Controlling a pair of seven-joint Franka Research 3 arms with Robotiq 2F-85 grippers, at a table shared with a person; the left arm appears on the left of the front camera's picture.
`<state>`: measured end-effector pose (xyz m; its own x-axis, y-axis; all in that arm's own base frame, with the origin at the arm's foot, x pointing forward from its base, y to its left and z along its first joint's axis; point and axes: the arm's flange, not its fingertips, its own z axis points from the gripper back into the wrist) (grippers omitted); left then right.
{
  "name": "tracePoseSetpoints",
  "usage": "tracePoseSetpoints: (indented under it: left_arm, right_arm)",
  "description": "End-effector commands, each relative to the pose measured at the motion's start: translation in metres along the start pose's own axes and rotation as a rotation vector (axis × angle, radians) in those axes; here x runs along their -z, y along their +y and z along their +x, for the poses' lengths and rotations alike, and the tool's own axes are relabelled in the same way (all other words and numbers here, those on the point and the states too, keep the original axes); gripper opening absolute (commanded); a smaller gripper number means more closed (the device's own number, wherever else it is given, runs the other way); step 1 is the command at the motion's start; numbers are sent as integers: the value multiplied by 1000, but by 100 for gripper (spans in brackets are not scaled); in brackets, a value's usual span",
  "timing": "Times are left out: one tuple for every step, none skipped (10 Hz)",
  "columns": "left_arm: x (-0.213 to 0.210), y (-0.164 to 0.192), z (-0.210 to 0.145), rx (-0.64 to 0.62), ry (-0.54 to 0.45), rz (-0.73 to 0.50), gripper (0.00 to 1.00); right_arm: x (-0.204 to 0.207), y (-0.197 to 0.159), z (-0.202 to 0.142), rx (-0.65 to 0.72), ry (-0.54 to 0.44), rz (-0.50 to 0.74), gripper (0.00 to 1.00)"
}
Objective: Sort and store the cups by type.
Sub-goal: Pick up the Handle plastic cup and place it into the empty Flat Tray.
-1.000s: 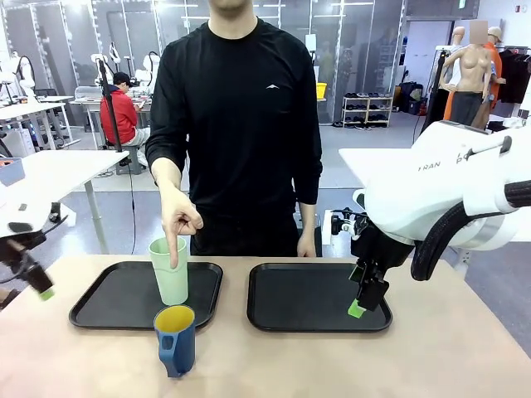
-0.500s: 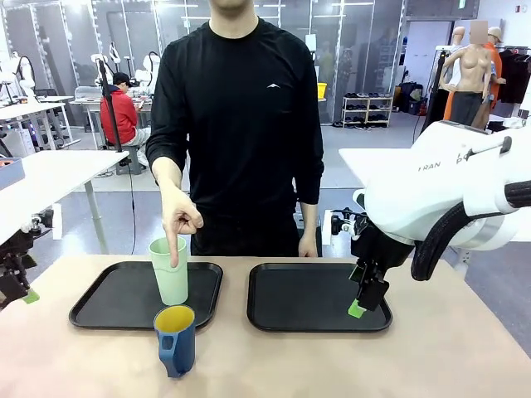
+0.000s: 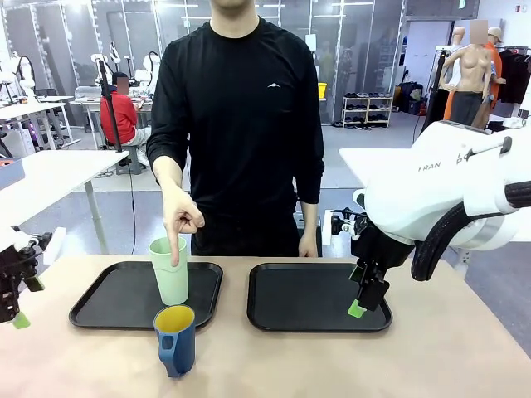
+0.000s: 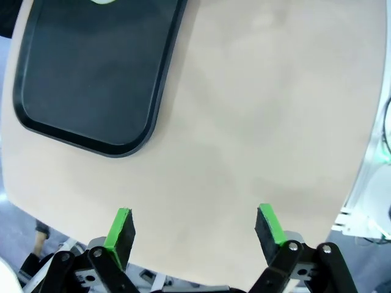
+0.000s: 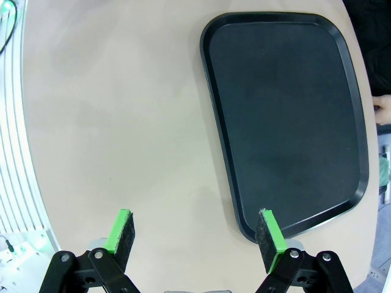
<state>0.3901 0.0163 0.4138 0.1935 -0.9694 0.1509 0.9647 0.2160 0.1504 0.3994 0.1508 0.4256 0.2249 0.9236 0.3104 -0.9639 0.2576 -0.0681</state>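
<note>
Showing a pale mint tumbler point(image 3: 171, 272) at ten o'clock of the tabletop point(image 3: 448, 356), probably light, slick plastic; calling for a mid-wall grip. Holding left tool point(image 4: 194, 215) and right tool point(image 5: 194, 215) spread wide, empty.

Left gripper point(image 4: 195, 227): held low at the robot's far left, fingers pointing down, jaws set wide apart, green pads point(image 4: 120, 227) facing each other. Right arm point(image 3: 440, 186): white links reach in from the robot's right, wrist bent downward. Right gripper point(image 5: 194, 235): fingers pointing down, jaws likewise wide apart, nothing between them
</note>
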Motion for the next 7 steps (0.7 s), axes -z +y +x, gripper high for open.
tracePoseSetpoints:
  left_arm:
    - [-1, 1, 1, -7, -10, 5, 100]
    - [-1, 1, 1, -7, -10, 5, 100]
    - [-1, 1, 1, -7, -10, 5, 100]
    - [-1, 1, 1, -7, -10, 5, 100]
    - [-1, 1, 1, -7, -10, 5, 100]
    - [-1, 1, 1, -7, -10, 5, 100]
    - [-1, 1, 1, -7, -10, 5, 100]
  right_arm:
    - [-1, 1, -1, 3, 4, -7, 100]
    - [-1, 1, -1, 3, 4, -7, 100]
    - [-1, 1, -1, 3, 4, -7, 100]
    - [-1, 1, -1, 3, 4, -7, 100]
    - [-1, 1, -1, 3, 4, -7, 100]
    - [-1, 1, -1, 3, 4, -7, 100]
    - [-1, 1, -1, 3, 4, -7, 100]
